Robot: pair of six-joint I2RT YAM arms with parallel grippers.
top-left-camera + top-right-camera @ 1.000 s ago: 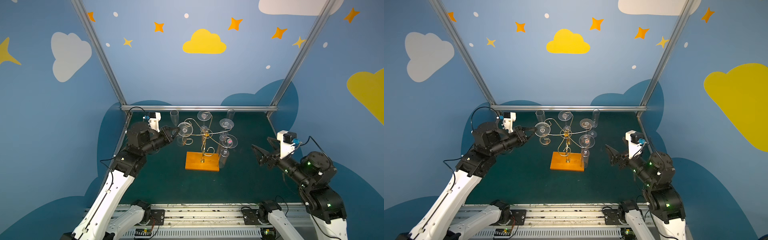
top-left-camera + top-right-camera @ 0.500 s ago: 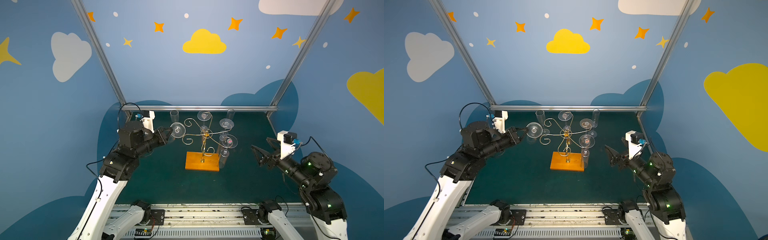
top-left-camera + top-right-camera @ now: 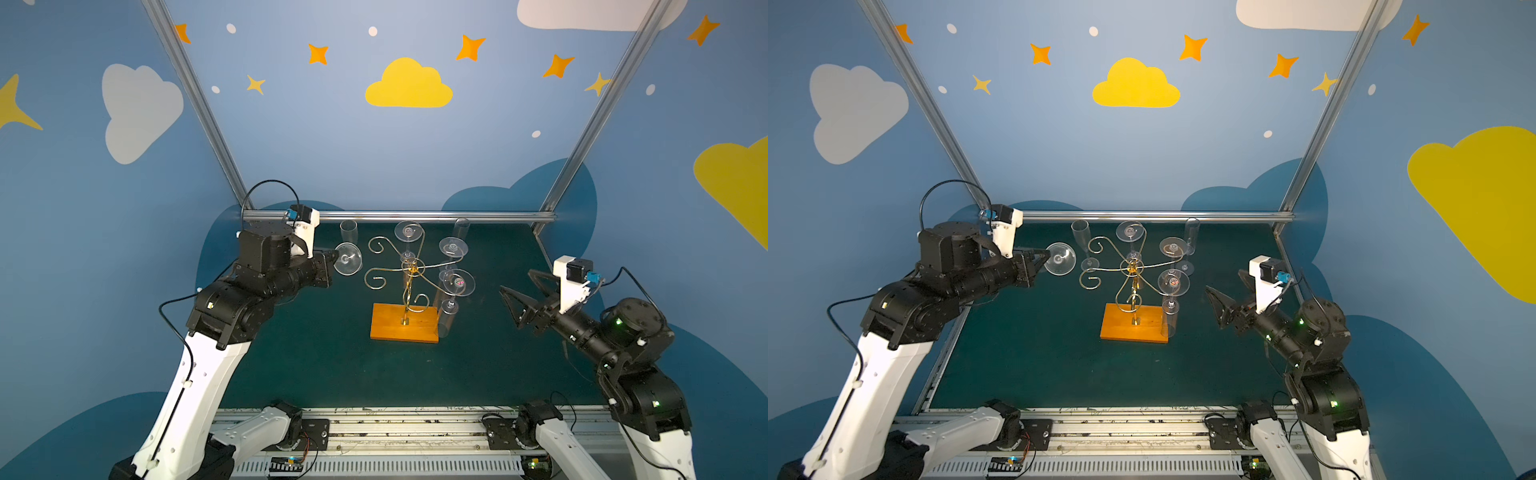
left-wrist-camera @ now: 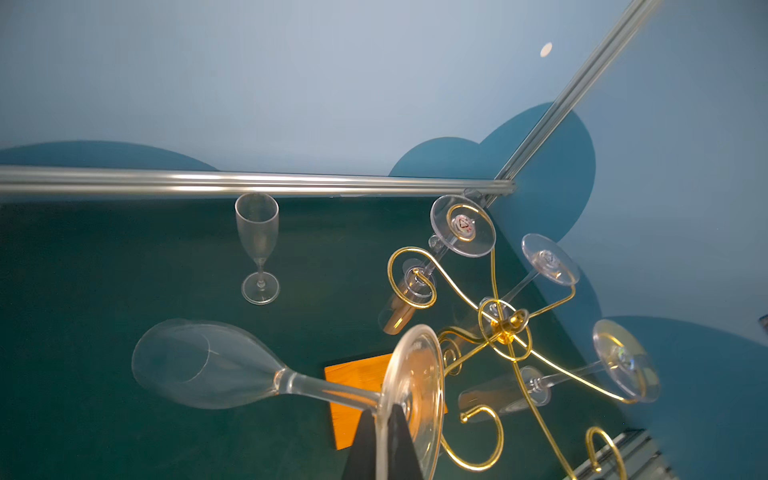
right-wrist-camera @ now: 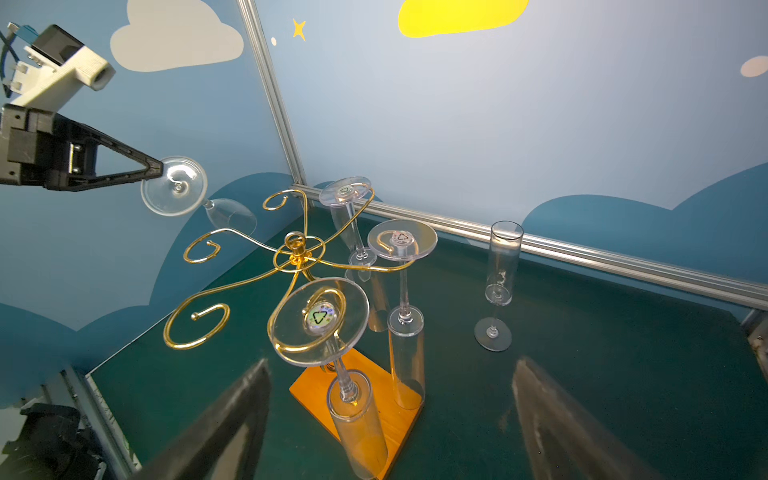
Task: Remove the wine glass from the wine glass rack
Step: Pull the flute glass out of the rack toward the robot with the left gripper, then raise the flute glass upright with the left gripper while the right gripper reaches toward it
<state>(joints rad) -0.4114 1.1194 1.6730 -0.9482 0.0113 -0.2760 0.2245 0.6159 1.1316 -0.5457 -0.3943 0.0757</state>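
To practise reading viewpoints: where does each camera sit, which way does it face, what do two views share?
Top views: high overhead, looking down on the wine glass rack, left arm and right arm.
Left wrist: on the left arm, facing the rack; left end effector grips the wine glass.
Right wrist: on the right arm, facing the rack; open right end effector shows.
Both wrist views share that glass.
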